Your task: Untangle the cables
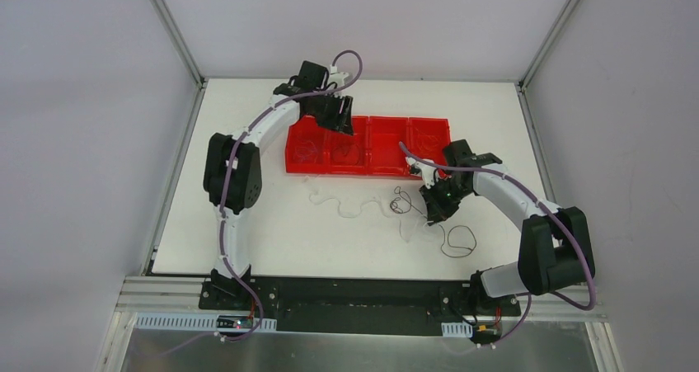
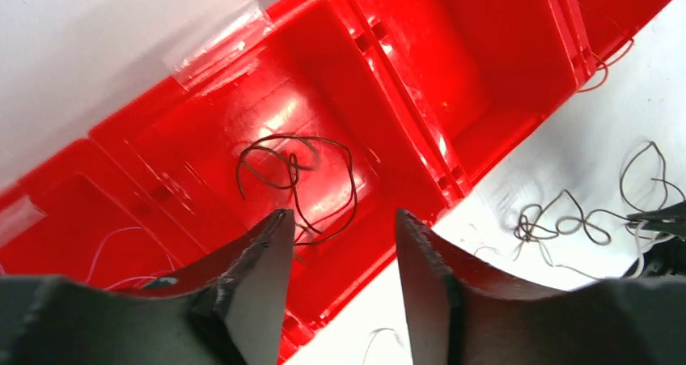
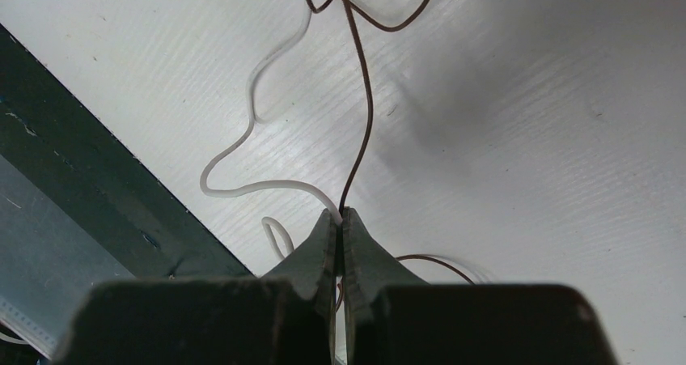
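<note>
We are pressing our right pincer (image 3: 340, 219) fully closed, its jaws meeting on the dark cable (image 3: 362, 114). The white cable (image 3: 243, 150) is reaching the same tips, though we cannot tell whether it is caught too. From the tips the dark cable is running straight ahead, along the pincer's own axis, into the tangle (image 1: 398, 200). That tangle is lying on the counter (image 1: 272, 240) just beside this pincer, toward the left arm's side and in front of the red bins (image 1: 429, 124). Our left pincer (image 2: 340, 223) is hanging half open and empty over a bin holding another coiled dark cable (image 2: 299, 175). It is well apart from the tangle, so we are judging the right arm nearer for drawing the strand free.
</note>
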Controlling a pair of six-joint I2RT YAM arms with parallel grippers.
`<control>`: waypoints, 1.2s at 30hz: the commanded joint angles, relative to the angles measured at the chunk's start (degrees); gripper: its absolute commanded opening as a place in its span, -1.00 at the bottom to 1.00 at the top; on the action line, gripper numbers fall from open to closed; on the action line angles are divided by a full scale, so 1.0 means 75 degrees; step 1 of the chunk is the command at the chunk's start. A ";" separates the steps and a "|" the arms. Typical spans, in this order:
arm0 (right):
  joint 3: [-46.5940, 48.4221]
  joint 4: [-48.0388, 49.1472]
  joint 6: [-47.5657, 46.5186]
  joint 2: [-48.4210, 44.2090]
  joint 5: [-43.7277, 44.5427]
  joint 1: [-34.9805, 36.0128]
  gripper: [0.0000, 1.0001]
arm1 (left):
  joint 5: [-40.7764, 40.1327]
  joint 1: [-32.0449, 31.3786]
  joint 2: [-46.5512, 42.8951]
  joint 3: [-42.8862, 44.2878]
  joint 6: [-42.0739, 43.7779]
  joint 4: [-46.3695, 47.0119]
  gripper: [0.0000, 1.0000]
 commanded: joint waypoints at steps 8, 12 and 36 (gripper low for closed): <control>0.0341 -0.0020 0.0297 0.0151 -0.0248 -0.0065 -1.00 | 0.1864 -0.0003 -0.3530 -0.2649 0.3041 -0.0228 0.45; 0.0355 -0.0016 0.0507 0.0231 -0.0370 -0.0169 -1.00 | 0.2239 -0.0352 -0.4248 -0.3627 0.3999 -0.0327 0.43; 0.0647 0.0087 0.1724 0.1628 -0.0356 -0.0795 -1.00 | -0.0464 -0.2613 -0.1819 -0.4680 0.3214 0.2395 0.26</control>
